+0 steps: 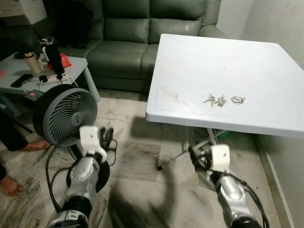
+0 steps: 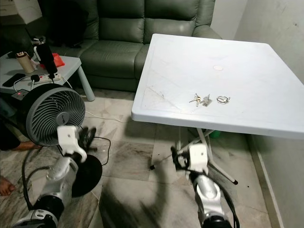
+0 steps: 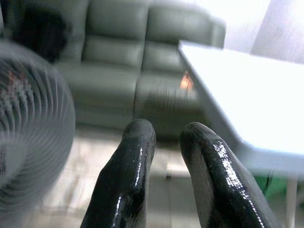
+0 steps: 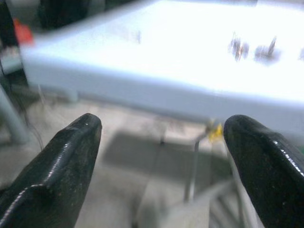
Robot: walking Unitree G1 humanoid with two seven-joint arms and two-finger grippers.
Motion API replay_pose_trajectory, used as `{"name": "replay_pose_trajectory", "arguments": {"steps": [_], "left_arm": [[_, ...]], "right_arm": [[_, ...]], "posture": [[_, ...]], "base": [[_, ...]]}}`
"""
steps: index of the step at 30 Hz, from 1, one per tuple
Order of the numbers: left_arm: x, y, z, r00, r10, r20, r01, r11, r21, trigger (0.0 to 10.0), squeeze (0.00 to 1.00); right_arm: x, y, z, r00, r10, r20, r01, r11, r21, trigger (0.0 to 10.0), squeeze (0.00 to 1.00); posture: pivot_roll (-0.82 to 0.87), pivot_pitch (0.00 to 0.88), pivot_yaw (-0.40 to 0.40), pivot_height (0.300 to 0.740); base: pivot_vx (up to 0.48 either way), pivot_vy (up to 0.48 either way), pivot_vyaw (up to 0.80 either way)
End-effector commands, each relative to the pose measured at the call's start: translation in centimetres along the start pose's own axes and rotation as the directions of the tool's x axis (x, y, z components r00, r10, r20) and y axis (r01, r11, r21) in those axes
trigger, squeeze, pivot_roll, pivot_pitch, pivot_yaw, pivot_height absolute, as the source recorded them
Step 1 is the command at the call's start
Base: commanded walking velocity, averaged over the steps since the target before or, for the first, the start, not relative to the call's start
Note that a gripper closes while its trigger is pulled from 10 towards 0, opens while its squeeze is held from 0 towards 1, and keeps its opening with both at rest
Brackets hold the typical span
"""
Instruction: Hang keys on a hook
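Note:
A small bunch of keys (image 1: 214, 99) lies on the white folding table (image 1: 190, 71), toward its near edge, with a metal key ring (image 1: 238, 99) just to its right. Both arms are low, below the table's top and in front of its near edge. My right gripper (image 4: 164, 123) is open wide and faces the table's edge, with the keys (image 4: 237, 47) blurred on the top beyond it. My left gripper (image 3: 166, 130) hovers by the fan with its fingers nearly touching and nothing between them.
A grey floor fan (image 1: 64, 116) stands at the left with its cable on the tiled floor. A green sofa (image 1: 128, 42) is behind, and a low side table (image 1: 76, 64) carries a power strip and small items. A person's bare feet (image 1: 9, 185) are at the far left. A wall runs along the right.

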State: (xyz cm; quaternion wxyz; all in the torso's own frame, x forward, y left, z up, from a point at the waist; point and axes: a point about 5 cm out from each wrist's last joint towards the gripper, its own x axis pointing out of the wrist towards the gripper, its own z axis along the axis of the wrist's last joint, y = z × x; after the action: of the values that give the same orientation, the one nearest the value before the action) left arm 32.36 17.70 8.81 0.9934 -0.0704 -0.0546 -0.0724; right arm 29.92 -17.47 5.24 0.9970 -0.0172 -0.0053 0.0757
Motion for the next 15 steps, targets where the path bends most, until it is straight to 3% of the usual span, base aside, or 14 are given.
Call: {"name": "replay_pose_trajectory", "arguments": {"steps": [1,4,7,15], "left_arm": [[-0.3,-0.2,0.4,1.000,-0.014,0.013,0.015,1.000,-0.009,10.0,0.00],[-0.6,-0.5,1.4,0.998,-0.025,0.053,0.026,0.999,-0.020,10.0,0.00],[-1.1,-1.0,2.3,0.995,-0.047,0.087,0.050,0.998,-0.030,10.0,0.00],[-2.5,-1.4,3.0,0.998,-0.052,0.047,0.057,0.992,-0.116,10.0,0.00]], "right_arm": [[0.0,0.2,0.7,0.999,0.002,0.033,-0.002,1.000,-0.002,10.0,0.00],[0.0,0.6,2.4,0.995,0.027,0.096,-0.023,0.999,-0.044,10.0,0.00],[0.0,1.1,4.0,0.987,0.038,0.156,-0.040,0.999,0.006,10.0,0.00],[-1.2,2.1,5.8,0.982,0.025,0.188,-0.032,0.999,0.037,10.0,0.00]], "posture": [[-0.09,0.000,-0.006,0.740],[-0.09,0.000,-0.006,0.740],[-0.09,0.000,-0.006,0.740],[-0.09,0.000,-0.006,0.740]], "base": [[0.000,0.000,0.00],[0.000,0.000,0.00],[0.000,0.000,0.00],[0.000,0.000,0.00]]}}
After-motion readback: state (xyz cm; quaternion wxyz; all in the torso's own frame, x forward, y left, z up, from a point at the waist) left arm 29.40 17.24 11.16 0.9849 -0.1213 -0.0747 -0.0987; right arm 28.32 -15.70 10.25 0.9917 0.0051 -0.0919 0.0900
